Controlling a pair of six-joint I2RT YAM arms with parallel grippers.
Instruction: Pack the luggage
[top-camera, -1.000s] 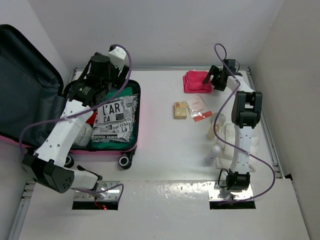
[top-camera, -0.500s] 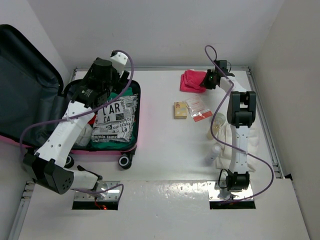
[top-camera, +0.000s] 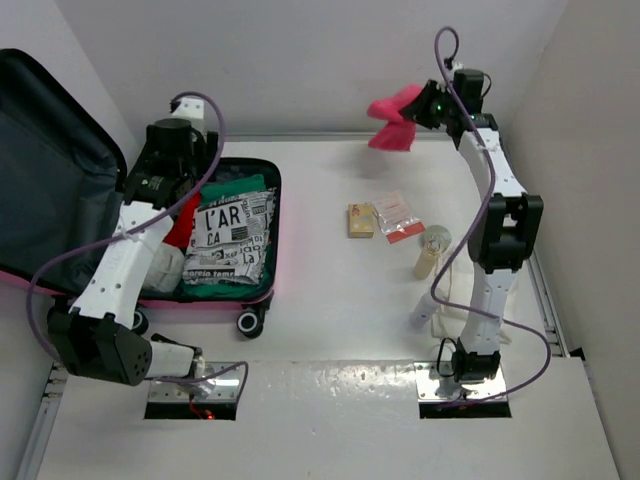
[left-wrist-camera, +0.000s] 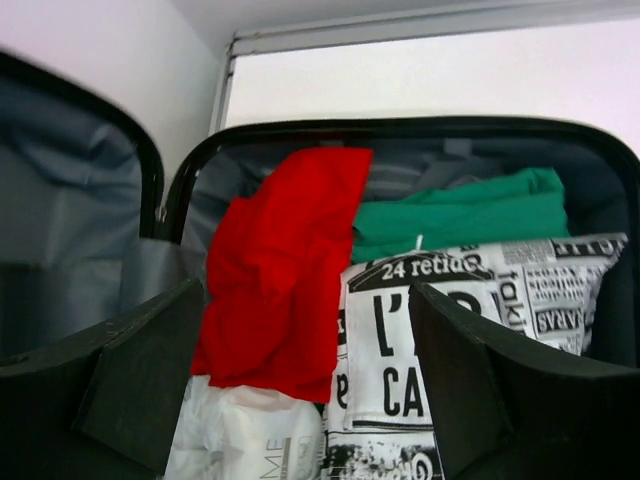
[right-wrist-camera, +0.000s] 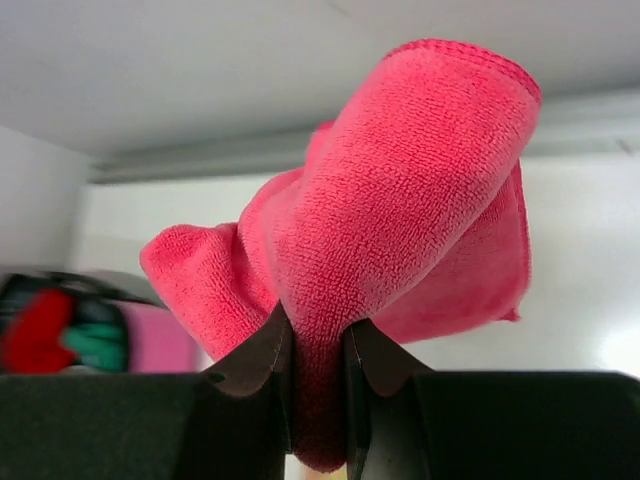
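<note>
A: Pink luggage (top-camera: 55, 190) is lying open at the desk's (top-camera: 330, 300) left side, its long axis running near to far and its wheels nearest. The frame is cutting off the lid.
B: And the 2 hands?
A: Over the packed clothes (left-wrist-camera: 450, 215) the left hand (left-wrist-camera: 310, 390) is hovering wide. The right hand (right-wrist-camera: 318, 350) is pinching a pink towel (right-wrist-camera: 400, 200) aloft.

Bright pink luggage (top-camera: 55, 180) with dark grey lining; inside, a red cloth (left-wrist-camera: 285, 270), green garment (left-wrist-camera: 455, 215), black-and-white newsprint-patterned pouch (left-wrist-camera: 470, 300); towel (right-wrist-camera: 400, 200) deep pink; tabletop (top-camera: 330, 300) white.

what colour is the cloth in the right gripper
The cloth is bright pink; clearest in the right wrist view.
</note>
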